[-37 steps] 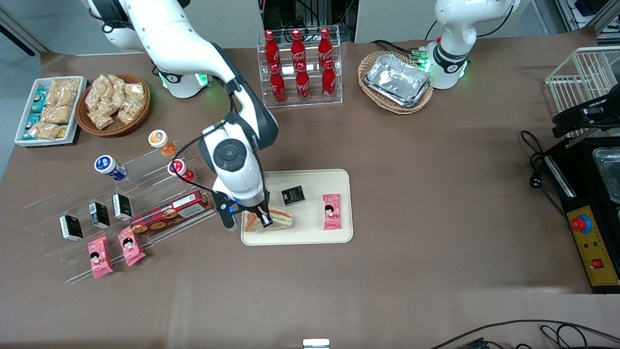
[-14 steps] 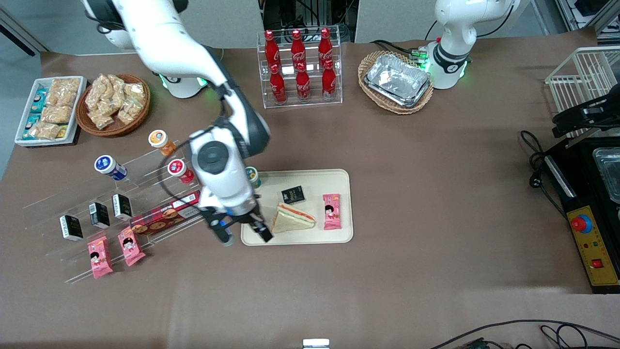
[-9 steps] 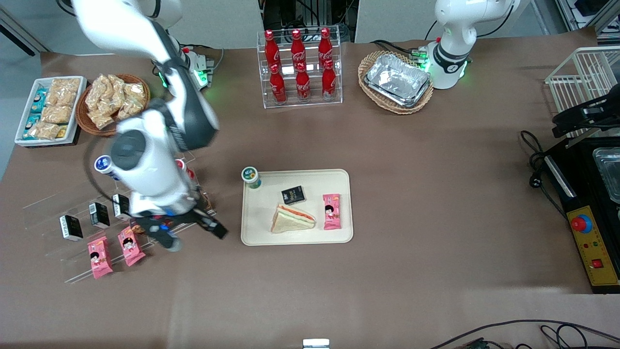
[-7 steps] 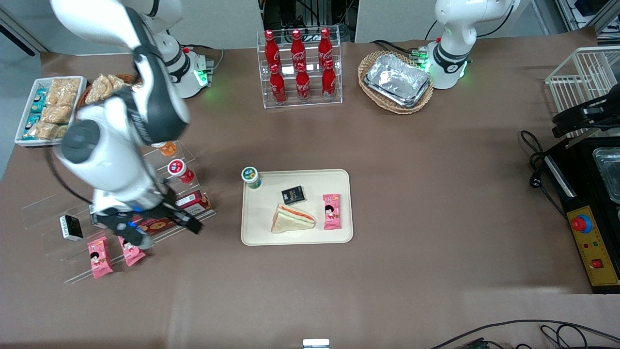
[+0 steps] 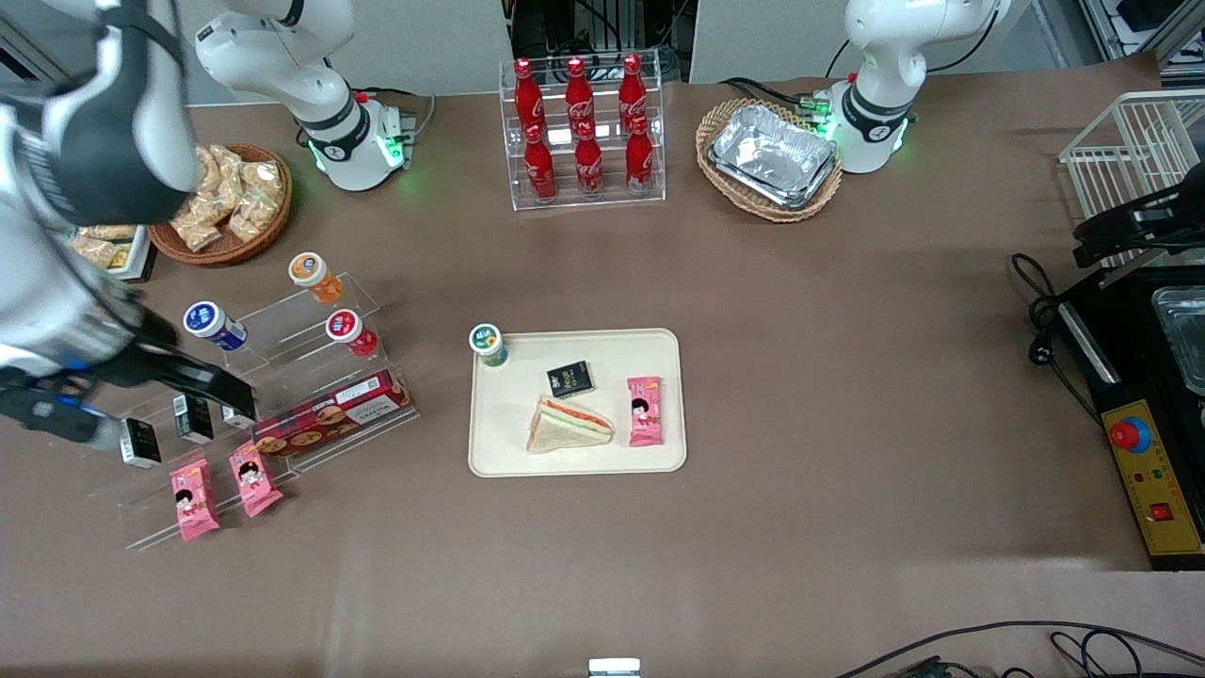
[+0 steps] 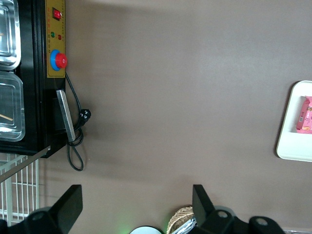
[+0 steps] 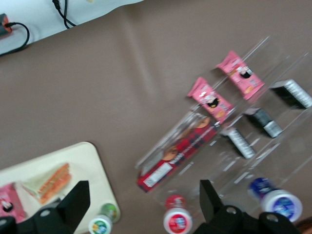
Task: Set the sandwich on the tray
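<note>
Pale sandwich (image 5: 569,425) lies on tray (image 5: 659,452), well apart from spread jaws.

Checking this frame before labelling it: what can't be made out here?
- Front view: the working arm covers most of the white snack bin.
- Left wrist view: the frame edge cuts the tray; the sandwich lying on it is out of shot.
- Front view: print on the black cartons is too small to read.
- Gripper, open above the display rack: its arm is cut by the front view's edge.
</note>
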`<act>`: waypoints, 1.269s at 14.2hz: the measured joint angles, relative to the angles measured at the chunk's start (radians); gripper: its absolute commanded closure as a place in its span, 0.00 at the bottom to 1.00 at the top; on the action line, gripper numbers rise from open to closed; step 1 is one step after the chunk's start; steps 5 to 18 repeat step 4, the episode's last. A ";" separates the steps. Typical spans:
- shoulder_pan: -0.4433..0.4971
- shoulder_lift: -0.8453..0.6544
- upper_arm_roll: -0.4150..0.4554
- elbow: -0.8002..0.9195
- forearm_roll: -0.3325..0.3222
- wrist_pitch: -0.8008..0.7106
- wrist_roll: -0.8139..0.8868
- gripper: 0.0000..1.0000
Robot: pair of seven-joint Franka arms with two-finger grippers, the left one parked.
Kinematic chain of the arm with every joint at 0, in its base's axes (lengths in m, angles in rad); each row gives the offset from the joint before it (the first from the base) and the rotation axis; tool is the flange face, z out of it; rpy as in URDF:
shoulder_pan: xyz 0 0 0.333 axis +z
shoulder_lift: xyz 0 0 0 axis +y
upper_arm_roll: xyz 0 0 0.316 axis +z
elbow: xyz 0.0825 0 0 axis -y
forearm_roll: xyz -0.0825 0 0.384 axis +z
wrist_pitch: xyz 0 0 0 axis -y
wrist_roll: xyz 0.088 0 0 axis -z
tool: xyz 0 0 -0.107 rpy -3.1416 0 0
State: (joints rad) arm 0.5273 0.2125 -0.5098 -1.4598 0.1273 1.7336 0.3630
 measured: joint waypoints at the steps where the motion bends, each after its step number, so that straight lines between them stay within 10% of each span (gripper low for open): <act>1: 0.000 -0.015 -0.036 0.001 0.000 -0.021 -0.080 0.00; 18: 0.000 -0.036 -0.134 0.005 0.000 -0.049 -0.271 0.00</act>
